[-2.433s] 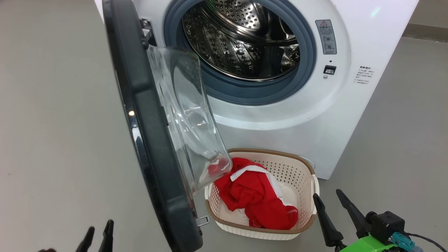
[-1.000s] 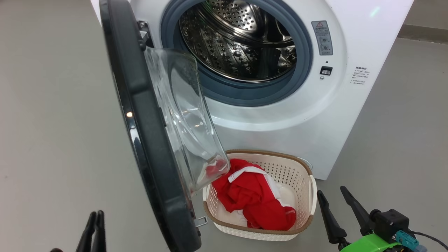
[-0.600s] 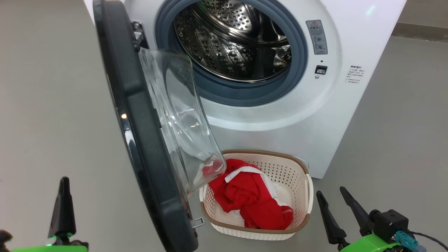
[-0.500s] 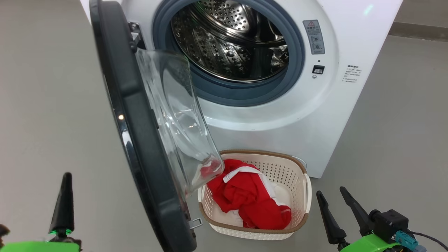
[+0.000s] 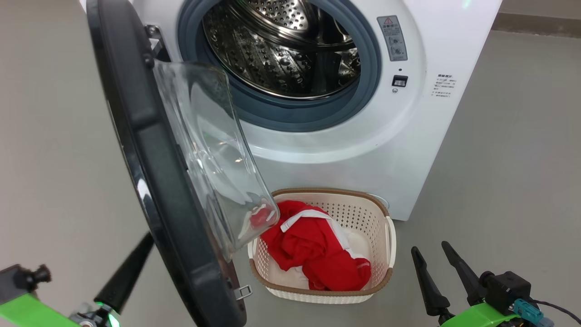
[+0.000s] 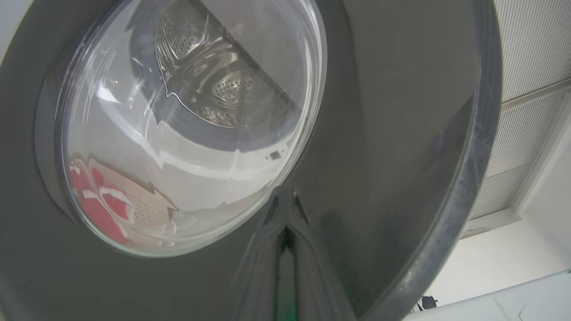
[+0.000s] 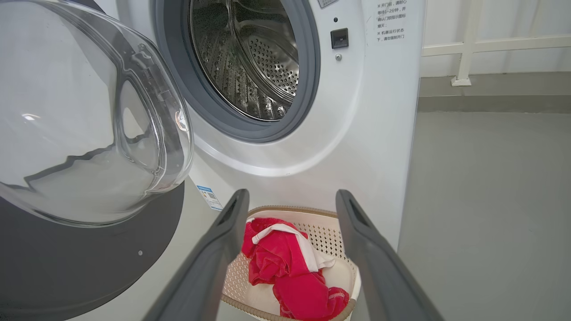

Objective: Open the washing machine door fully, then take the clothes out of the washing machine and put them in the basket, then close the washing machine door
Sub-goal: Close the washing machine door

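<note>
Grey smooth floor [image 5: 522, 159] under washing machine [image 5: 422, 136] & basket [image 5: 317, 296].

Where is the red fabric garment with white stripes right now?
Head view, lower centre: the garment lies inside the cream perforated plastic basket, on the floor before the white front-loading washing machine, right of its open black-rimmed round door.

Big white washing machine [image 5: 399, 150] on the grey floor, shiny metal drum full of little holes inside a grey rubber ring. Round washing machine door [image 5: 150, 181] swung wide open to the left, black rim, clear glass bowl bulging out, low end near the basket's left side. Small cream basket [image 5: 331, 191] with a brown rim, just in front of the machine. Red clothes [image 5: 317, 254] with white stripes, bunched up inside the basket.
</note>
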You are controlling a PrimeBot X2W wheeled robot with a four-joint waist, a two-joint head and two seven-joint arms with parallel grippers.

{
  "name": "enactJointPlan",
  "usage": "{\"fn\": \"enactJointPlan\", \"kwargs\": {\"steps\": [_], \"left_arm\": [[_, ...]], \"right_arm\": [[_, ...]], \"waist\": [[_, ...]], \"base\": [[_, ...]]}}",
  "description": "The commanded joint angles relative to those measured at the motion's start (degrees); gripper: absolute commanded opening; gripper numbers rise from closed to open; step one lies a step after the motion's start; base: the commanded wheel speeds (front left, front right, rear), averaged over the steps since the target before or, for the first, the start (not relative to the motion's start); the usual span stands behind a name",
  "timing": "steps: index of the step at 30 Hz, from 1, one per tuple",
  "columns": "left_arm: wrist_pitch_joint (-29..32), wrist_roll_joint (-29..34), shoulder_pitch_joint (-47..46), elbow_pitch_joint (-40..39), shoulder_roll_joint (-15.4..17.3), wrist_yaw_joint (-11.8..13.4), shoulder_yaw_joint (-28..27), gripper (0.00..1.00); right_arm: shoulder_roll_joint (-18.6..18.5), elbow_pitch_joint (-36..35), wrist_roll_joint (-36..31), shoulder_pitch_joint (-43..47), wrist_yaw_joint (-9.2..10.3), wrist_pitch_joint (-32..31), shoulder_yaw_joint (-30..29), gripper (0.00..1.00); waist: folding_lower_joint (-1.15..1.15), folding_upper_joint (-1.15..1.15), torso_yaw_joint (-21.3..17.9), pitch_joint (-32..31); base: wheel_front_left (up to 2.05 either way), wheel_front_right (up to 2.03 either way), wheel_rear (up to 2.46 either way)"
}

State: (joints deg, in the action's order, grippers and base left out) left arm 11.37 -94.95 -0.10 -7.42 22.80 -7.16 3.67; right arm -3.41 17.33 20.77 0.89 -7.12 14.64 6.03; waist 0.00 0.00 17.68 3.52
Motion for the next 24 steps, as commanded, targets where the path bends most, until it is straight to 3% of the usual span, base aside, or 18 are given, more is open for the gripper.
{"fn": "enactJointPlan", "kwargs": {"steps": [1, 7, 12, 24], "left_arm": [[1.2, -0.4, -1.2, -2.0, 2.0, -0.3, -2.1, 0.0], [8.1, -0.8, -1.2, -4.5, -0.4, -0.3, -2.5, 0.0], [9.4, 0.9, -2.0, -4.9, -2.2, -0.3, -2.6, 0.0], [5.9, 8.6, -11.1, -3.8, -8.4, -0.3, 4.2, 0.0]], "right_arm": [[-0.3, -1.5, 0.0, -1.8, -0.36, 0.4, 0.9, 1.0], [-0.3, -1.5, -0.1, -2.6, -0.36, 0.4, 0.8, 1.0], [-0.2, -1.4, -0.1, -3.3, -0.36, 0.4, 1.1, 1.0], [0.0, -1.8, 0.1, -4.8, -0.36, 0.4, 0.4, 1.0]], "waist": [[0.0, 0.0, -0.1, 0.2], [0.0, 0.0, -0.6, 1.1], [0.0, 0.0, -1.5, 1.6], [0.0, 0.0, -6.3, 3.4]], "base": [[0.0, 0.0, 0.0], [0.0, 0.0, 0.0], [0.0, 0.0, 0.0], [0.0, 0.0, 0.0]]}}
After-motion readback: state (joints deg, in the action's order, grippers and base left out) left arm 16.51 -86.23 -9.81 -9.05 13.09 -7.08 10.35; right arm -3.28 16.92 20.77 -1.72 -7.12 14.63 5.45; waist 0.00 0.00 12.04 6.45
